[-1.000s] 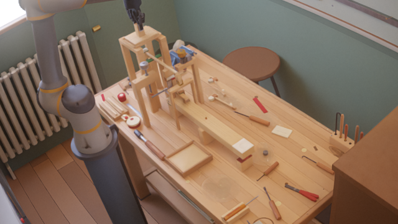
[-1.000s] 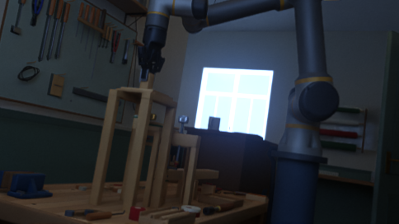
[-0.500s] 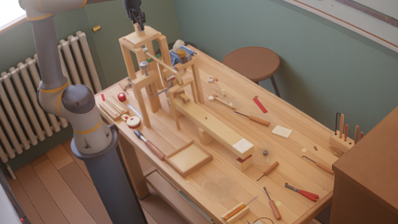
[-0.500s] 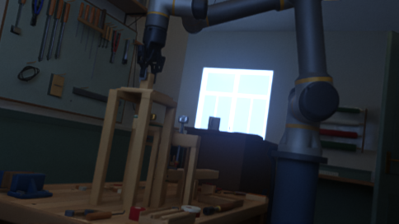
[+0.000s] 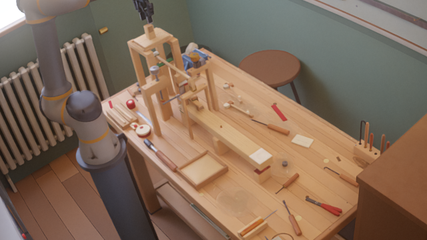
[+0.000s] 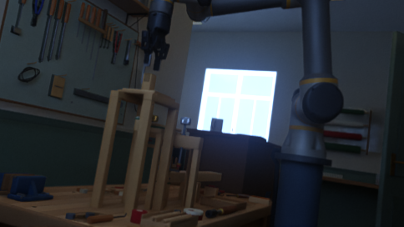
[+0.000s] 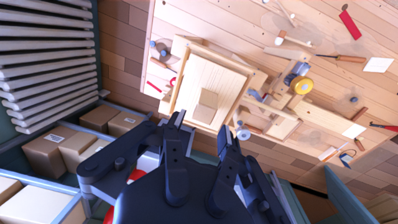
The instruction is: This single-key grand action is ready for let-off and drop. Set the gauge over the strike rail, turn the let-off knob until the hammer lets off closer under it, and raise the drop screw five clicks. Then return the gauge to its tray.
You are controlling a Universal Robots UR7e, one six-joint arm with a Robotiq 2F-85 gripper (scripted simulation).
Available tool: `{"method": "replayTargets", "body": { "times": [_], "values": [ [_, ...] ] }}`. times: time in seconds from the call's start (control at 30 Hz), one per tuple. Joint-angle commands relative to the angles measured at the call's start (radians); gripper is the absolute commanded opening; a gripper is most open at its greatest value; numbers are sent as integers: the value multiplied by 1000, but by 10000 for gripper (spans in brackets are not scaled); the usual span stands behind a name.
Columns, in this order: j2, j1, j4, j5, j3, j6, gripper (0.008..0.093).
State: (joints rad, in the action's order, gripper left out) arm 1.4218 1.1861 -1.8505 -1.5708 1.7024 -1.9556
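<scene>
At the left rear of the bench stands the wooden piano action model [image 5: 173, 86]. Its tall frame carries the strike rail on top. The small wooden gauge block [image 5: 149, 31] [image 6: 148, 81] [image 7: 205, 105] sits upright on that top board. My gripper [image 5: 145, 11] [image 6: 153, 58] [image 7: 202, 127] hangs just above the block, open and holding nothing. The yellow-capped knob [image 5: 194, 57] [image 7: 301, 85] stands on the action's far post. A grey-capped screw [image 5: 154, 70] [image 6: 185, 121] [image 7: 243, 134] rises from the lower near frame. The empty shallow tray [image 5: 202, 168] lies at the bench's front edge.
The tall frame's posts stand directly under the gripper. A radiator [image 5: 30, 100] lines the wall left of the bench. Loose hand tools [image 5: 270, 126] are scattered over the right half of the bench. A round stool [image 5: 270, 66] stands behind, and a cabinet [image 5: 393, 180] on the right.
</scene>
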Motion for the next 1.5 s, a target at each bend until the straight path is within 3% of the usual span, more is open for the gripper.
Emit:
{"method": "replayTargets", "body": {
  "times": [0.0,0.23,1.3,1.47],
  "values": [
    [4,0,14,0,-12,0,580],
    [18,0,80,0,-63,0,580],
    [18,0,83,0,-66,0,580],
    [19,0,83,0,-66,0,485]
  ]
}}
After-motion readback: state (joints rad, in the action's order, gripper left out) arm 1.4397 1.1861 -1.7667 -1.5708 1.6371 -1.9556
